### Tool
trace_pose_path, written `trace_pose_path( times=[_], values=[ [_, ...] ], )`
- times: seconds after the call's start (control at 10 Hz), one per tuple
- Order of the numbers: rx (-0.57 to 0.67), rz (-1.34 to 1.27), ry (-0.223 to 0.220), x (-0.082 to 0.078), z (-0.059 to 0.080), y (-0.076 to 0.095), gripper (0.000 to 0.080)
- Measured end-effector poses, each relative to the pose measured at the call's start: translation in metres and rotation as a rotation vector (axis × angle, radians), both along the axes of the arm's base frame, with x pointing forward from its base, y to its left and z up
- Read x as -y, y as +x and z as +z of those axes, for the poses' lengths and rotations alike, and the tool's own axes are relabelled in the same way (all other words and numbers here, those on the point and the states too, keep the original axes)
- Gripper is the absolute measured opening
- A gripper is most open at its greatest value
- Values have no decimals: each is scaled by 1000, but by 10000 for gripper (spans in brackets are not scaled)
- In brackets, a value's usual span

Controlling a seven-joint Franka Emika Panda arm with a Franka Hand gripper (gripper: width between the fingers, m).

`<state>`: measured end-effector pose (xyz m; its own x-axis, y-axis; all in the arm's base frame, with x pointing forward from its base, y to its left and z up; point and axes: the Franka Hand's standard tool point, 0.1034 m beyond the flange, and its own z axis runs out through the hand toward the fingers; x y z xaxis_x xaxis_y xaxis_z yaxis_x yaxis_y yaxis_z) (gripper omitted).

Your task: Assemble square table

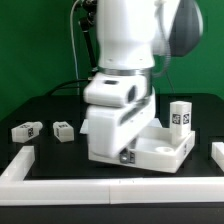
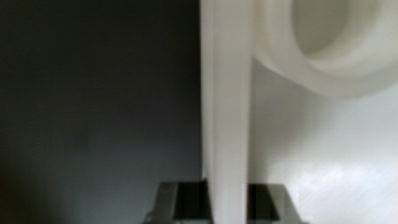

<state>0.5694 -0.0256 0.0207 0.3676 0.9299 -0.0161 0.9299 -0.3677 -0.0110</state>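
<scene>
tabletop [image 1: 166, 152] lying flat, sockets up, its edge pinched between the fingers [image 2: 178, 203], one leg [image 1: 180, 113] upright in its corner socket

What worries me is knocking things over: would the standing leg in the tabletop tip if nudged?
The leg stands on end, taller than wide, but it is seated in the tabletop's socket, which would likely keep it from toppling. Its flat sides suggest that, if loose, it would slide or flop, not roll. A small plastic-looking block, likely stiff and light.
</scene>
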Motion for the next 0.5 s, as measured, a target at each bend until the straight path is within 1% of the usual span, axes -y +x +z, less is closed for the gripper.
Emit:
trace_pose_path(
  times=[0.1,0.4,0.5],
  values=[
    [-7,44,-8,5,-2,-4,55],
    [-16,274,-32,10,-2,-3,55],
    [5,376,-31,0,3,8,55]
  ],
)
